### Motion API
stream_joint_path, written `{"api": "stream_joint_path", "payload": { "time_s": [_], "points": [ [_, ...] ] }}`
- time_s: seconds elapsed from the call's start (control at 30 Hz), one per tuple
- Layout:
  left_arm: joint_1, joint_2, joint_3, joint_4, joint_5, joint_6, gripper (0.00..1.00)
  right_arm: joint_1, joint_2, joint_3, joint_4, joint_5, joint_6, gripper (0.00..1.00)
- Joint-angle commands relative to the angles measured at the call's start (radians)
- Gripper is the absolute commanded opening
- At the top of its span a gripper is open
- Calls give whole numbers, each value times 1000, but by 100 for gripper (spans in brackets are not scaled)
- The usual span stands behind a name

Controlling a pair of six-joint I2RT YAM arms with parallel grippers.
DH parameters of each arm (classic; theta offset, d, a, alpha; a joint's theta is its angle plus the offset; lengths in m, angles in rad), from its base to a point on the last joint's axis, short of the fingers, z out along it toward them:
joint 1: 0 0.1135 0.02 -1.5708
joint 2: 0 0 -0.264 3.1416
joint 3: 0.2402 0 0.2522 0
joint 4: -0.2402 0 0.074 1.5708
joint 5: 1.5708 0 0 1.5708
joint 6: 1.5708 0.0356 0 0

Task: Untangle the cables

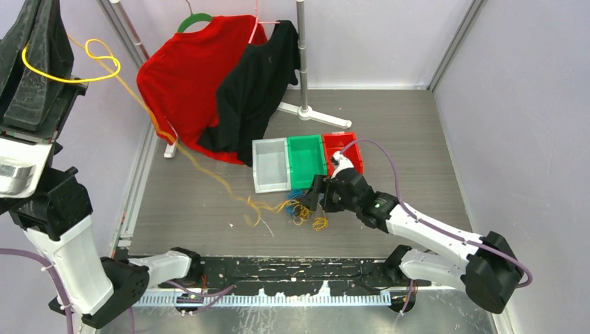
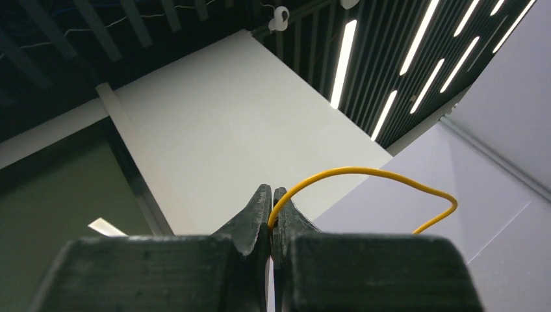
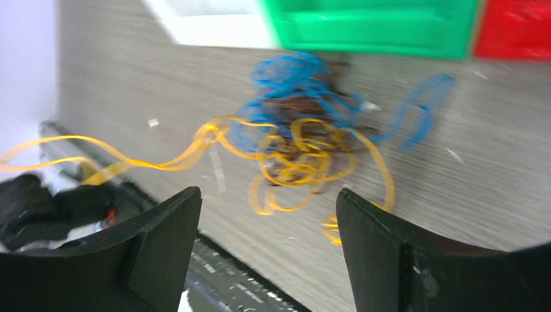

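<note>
top external view: the cables (image 1: 300, 207) lie as a small knot of yellow, blue and dark loops on the desk (image 1: 403, 132), just in front of the green bin (image 1: 306, 158). one yellow cable (image 1: 188, 156) leaves the knot, its long axis slanting up and left to the left tool (image 2: 271, 209), raised high and clenched on its looped end. the right tool (image 3: 268, 195) hovers low just beside the knot, jaws wide, holding nothing. the step in hand looks like drawing the yellow strand free; next the right tool probably must pin the knot so the pull separates rather than drags it.
</note>
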Motion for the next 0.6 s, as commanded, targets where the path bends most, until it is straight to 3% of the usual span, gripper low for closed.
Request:
{"api": "stream_joint_path", "payload": {
  "time_s": [0.0, 0.17, 0.37, 0.57],
  "points": [
    [3, 36, -12, -50, 59, -148, 0, 50, -83, 126, 84, -94, -199, 81],
    [2, 46, -2, -52, 76, -161, 0, 86, -61, 246, 230, -220, -292, 82],
    [3, 39, 1, -68, 85, -151, 0, 254, 107, 429, 310, -344, -476, 83],
    [3, 32, -3, -83, 94, -141, 0, 302, 245, 496, 389, -326, -497, 82]
  ]
}}
